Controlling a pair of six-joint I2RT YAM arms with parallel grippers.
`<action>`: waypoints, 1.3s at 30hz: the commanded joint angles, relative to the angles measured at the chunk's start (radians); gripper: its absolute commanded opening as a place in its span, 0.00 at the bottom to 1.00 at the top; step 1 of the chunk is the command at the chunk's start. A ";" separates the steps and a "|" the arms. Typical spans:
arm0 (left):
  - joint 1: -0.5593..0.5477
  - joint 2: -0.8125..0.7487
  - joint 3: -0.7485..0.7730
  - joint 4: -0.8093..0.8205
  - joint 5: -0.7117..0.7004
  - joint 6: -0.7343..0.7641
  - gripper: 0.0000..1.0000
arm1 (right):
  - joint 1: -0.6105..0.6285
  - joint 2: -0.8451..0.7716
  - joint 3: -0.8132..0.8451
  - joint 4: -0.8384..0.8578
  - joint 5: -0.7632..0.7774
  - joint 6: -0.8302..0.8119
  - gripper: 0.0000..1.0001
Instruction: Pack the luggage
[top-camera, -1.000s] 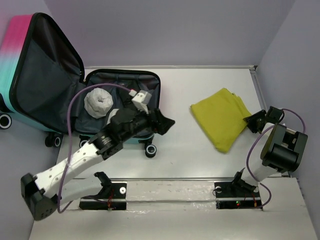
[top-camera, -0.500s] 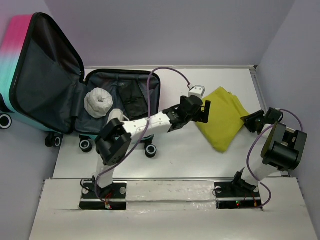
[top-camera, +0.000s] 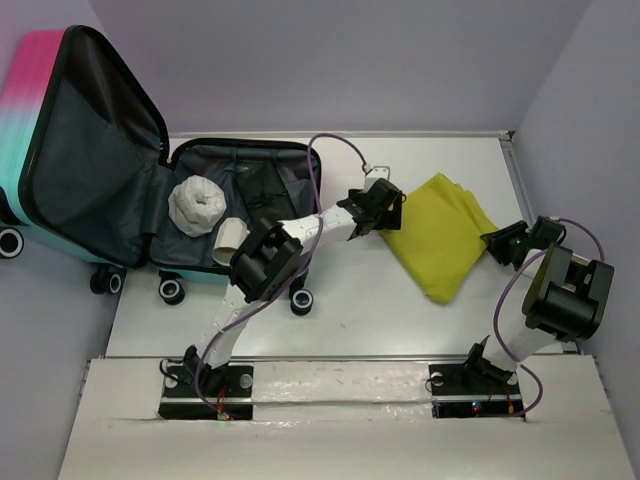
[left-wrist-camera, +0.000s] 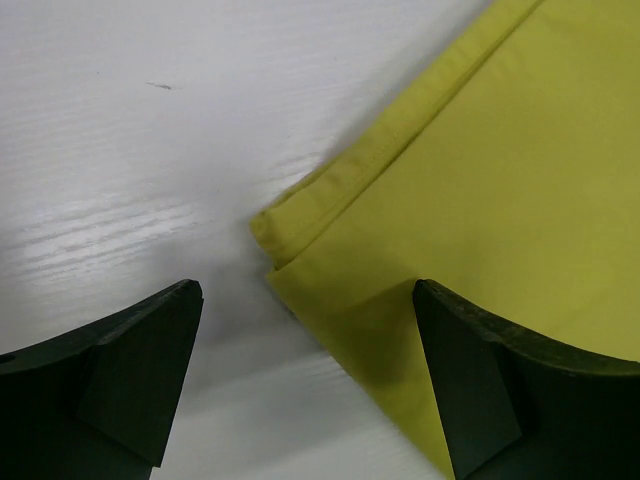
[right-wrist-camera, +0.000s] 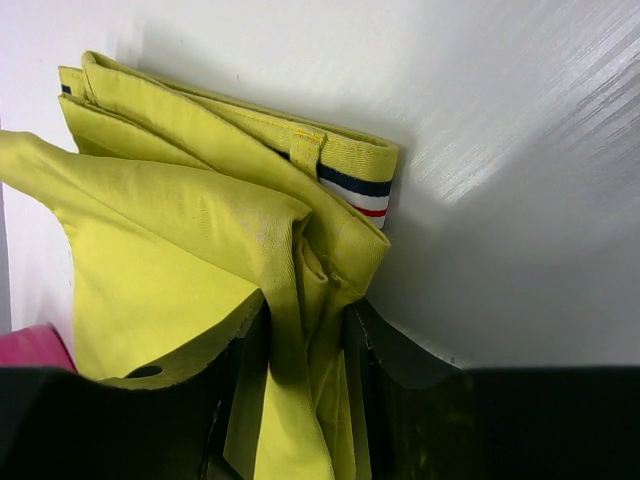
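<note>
The luggage lies open at the back left, its pink-to-teal lid up and dark grey lining showing. A grey-white bundle and a beige roll lie inside. A folded yellow garment lies on the table at the right. My left gripper is open at the garment's left corner, one finger over the cloth, one over bare table. My right gripper is shut on the garment's right edge, cloth pinched between the jaws.
The white table is bordered by a lilac wall behind and at the right. The suitcase's black wheels stand near the left arm. A striped waistband shows on the garment's folded edge.
My left arm has swung from over the open suitcase across to the right, and its gripper now hovers at the yellow garment's left corner. The right gripper has kept still on the garment.
</note>
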 joint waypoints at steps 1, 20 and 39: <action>0.007 0.035 0.096 0.001 -0.005 -0.034 0.99 | 0.008 -0.003 -0.027 -0.024 -0.026 -0.007 0.14; 0.010 0.093 0.115 0.137 0.125 -0.083 0.06 | 0.017 -0.087 -0.060 -0.009 -0.057 -0.003 0.07; 0.112 -0.276 0.107 0.116 0.212 0.067 0.06 | 0.357 -0.376 -0.046 0.102 -0.105 0.161 0.07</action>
